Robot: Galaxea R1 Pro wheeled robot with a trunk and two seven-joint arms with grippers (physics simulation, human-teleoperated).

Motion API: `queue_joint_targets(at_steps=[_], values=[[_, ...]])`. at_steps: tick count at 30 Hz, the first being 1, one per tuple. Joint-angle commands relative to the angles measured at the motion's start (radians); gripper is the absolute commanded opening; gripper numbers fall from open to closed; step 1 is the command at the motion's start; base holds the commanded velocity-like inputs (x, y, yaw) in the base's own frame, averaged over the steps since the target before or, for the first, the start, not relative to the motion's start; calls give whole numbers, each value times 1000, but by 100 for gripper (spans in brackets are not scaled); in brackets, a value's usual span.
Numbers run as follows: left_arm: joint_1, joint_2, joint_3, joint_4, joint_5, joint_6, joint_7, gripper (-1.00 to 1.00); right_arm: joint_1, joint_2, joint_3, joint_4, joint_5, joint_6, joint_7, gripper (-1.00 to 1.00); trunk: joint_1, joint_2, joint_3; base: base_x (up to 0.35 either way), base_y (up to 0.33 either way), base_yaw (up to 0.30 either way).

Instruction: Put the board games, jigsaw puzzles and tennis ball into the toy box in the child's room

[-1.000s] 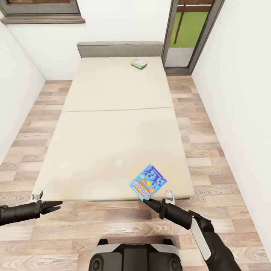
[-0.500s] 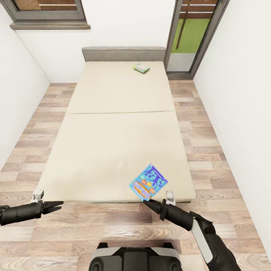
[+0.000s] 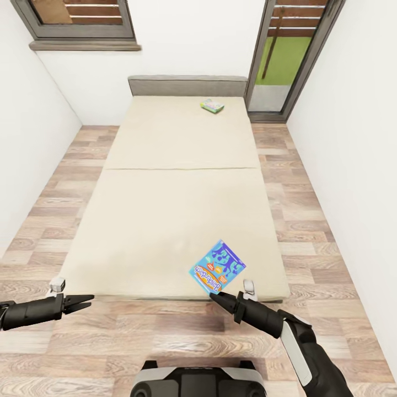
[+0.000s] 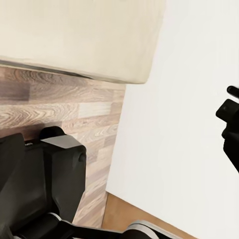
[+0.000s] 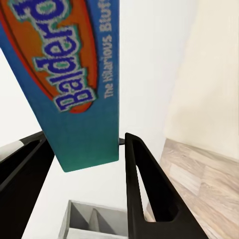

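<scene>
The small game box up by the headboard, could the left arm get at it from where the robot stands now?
Probably not. The small game box lies by the headboard, the whole mattress away from the left gripper at the bed's foot.

Two board games: one blue box [image 3: 218, 266] near the foot of one beige bed [image 3: 165, 209], and one small, possibly greenish box [image 3: 212, 105] by the headboard. Two robot grippers, left [image 3: 82, 300] and right [image 3: 216, 298].
</scene>
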Motion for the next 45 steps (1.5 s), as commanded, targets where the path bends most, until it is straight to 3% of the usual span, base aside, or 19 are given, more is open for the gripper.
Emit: queue_joint_targets(at_steps=[1, 45], values=[[-1, 0, 1, 0, -3, 11, -5, 100, 0, 1, -1, 0, -3, 9, 3, -100, 1, -1, 1, 0, 0, 78], [-1, -3, 1, 0, -4, 11, -5, 100, 1, 1, -1, 0, -3, 8, 2, -100, 1, -1, 74, 0, 0, 85]])
